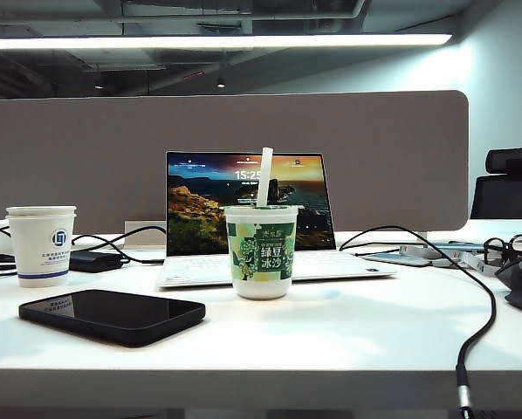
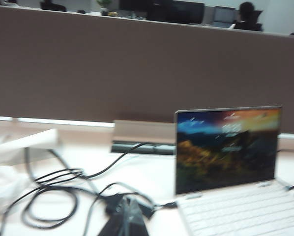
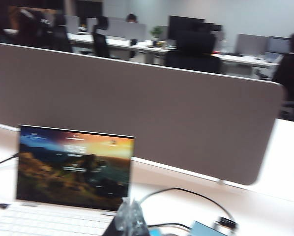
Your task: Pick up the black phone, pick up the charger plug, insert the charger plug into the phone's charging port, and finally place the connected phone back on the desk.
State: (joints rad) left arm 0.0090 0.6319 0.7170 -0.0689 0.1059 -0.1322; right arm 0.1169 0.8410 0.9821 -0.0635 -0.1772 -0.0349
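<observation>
1. Glossy black, the black phone [image 1: 112, 315] lies flat on the white desk [image 1: 331, 332], screen up, near the front edge on the left, untouched.
2. Behind it stands a white paper cup [image 1: 41, 245] with a blue round logo and small print I cannot read.
3. A green-and-white cup [image 1: 261, 250] with a white straw stands mid-desk; its label reads "绿豆冰沙".
4. Behind that cup the open white laptop [image 1: 243, 218] shows a landscape lock screen; the clock starts "15:2", the rest hidden by the straw.
5. The charger plug [image 1: 463, 397], grey-collared, hangs over the front edge on the right at the end of its black cable [image 1: 484, 305].
6. My left gripper [image 2: 125, 219] is closed and empty, raised above tangled cables left of the laptop.
7. My right gripper [image 3: 130, 219] is closed too, empty, raised over the laptop's right corner, facing the grey-beige divider [image 3: 137, 103].
</observation>
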